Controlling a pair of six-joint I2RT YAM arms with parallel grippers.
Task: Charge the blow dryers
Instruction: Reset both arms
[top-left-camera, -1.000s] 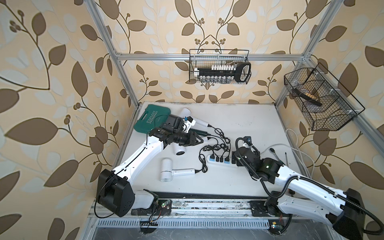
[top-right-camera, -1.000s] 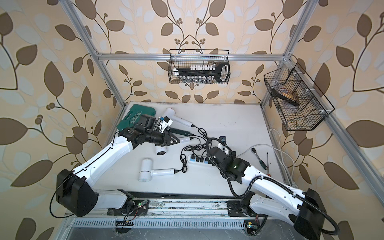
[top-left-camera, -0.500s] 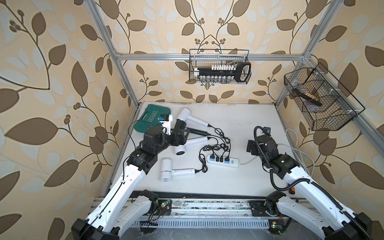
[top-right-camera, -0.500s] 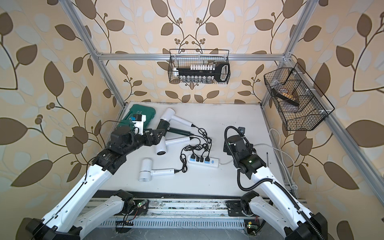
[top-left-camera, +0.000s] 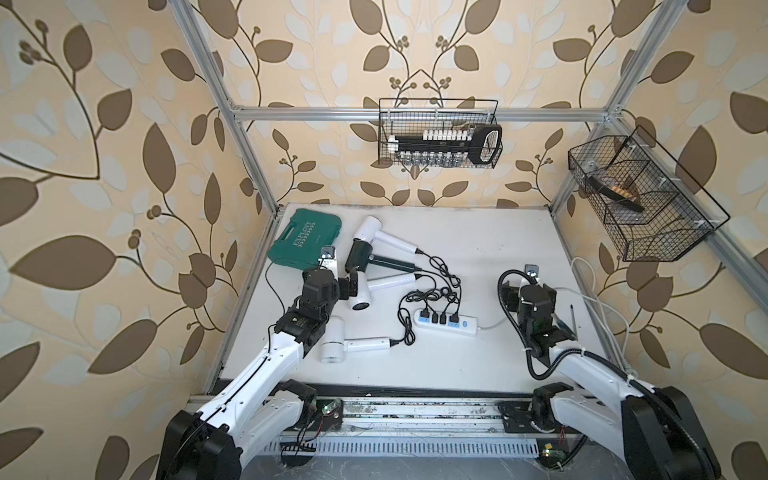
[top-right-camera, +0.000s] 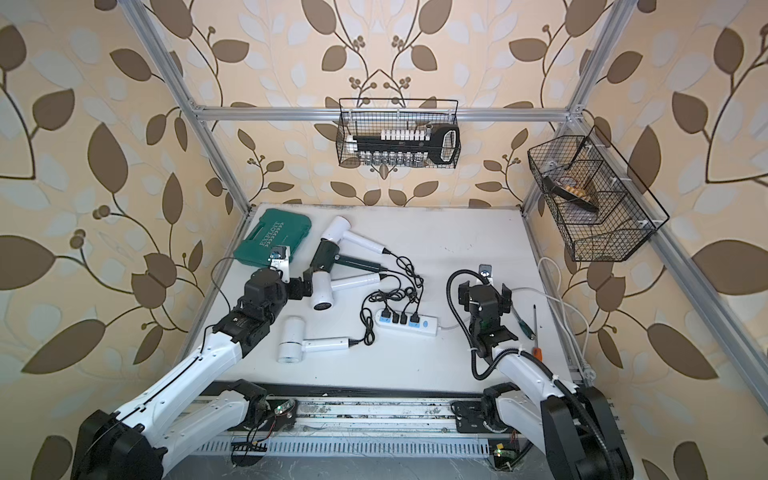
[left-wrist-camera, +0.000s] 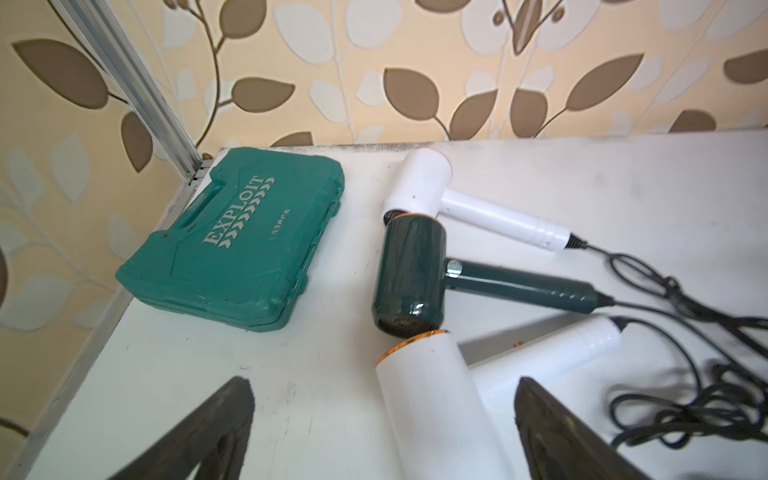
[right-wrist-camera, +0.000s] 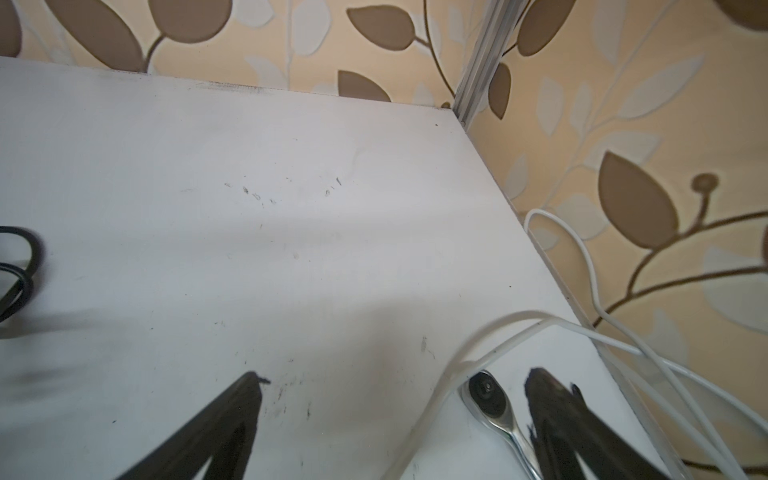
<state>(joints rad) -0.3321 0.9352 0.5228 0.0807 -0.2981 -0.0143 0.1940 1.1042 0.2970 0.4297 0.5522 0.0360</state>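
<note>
On the left half of the white surface (top-left-camera: 478, 249), the far white blow dryer (top-left-camera: 368, 230), the dark green blow dryer (top-left-camera: 359, 255) and the middle white blow dryer (top-left-camera: 360, 291) lie in a fan. Their cylindrical heads are crowded end to end just beside the teal plastic case (top-left-camera: 305, 241). The near white blow dryer (top-left-camera: 332, 343) lies apart, closer to the front edge. Their black cords (top-left-camera: 432, 282) tangle across the way to the white power strip with blue sockets (top-left-camera: 446, 322), where black plugs sit.

The left pincer (left-wrist-camera: 384, 386) is spread wide, hovering well above the table with no blow dryer's head between its fingers, and it grips nothing. The right pincer (right-wrist-camera: 397, 376), likewise spread wide and empty, hovers well apart from the dryers. Below it are a white cable (right-wrist-camera: 498, 328) and a chrome ratchet head (right-wrist-camera: 486, 392).
</note>
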